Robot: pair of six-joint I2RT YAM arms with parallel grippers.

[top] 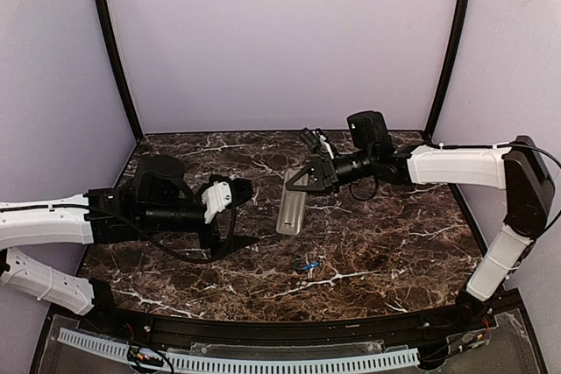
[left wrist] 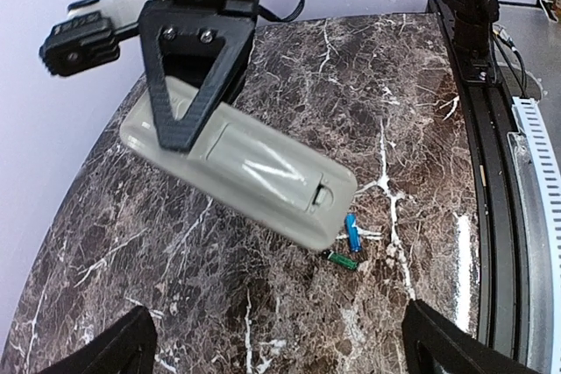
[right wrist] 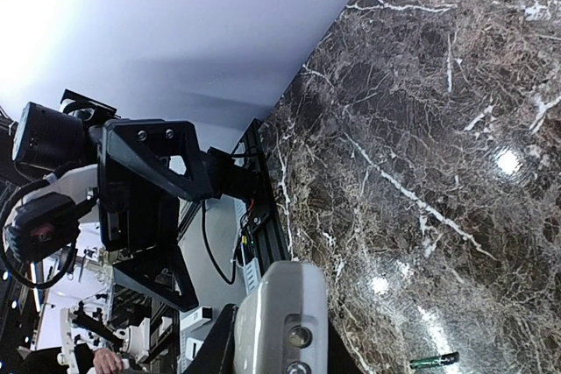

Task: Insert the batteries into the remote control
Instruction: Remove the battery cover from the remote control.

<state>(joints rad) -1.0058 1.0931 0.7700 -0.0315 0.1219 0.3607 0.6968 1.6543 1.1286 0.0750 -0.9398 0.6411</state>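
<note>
The remote control (top: 291, 204) is held above the table, grey back up, its battery cover with a latch (left wrist: 323, 194) closed. My right gripper (top: 303, 183) is shut on its far end; the remote's end face shows between the fingers in the right wrist view (right wrist: 282, 314). A blue battery (left wrist: 352, 231) and a green-wrapped one (left wrist: 342, 259) lie on the marble below the remote's free end, also in the top view (top: 307, 265). The green one shows in the right wrist view (right wrist: 434, 360). My left gripper (top: 240, 215) is open and empty, left of the remote, its fingertips (left wrist: 112, 349) wide apart.
The dark marble table (top: 394, 234) is walled by lilac panels on three sides. A black rail and a white perforated strip (left wrist: 536, 155) run along the near edge. The left arm's gripper body (right wrist: 145, 190) faces the right wrist camera.
</note>
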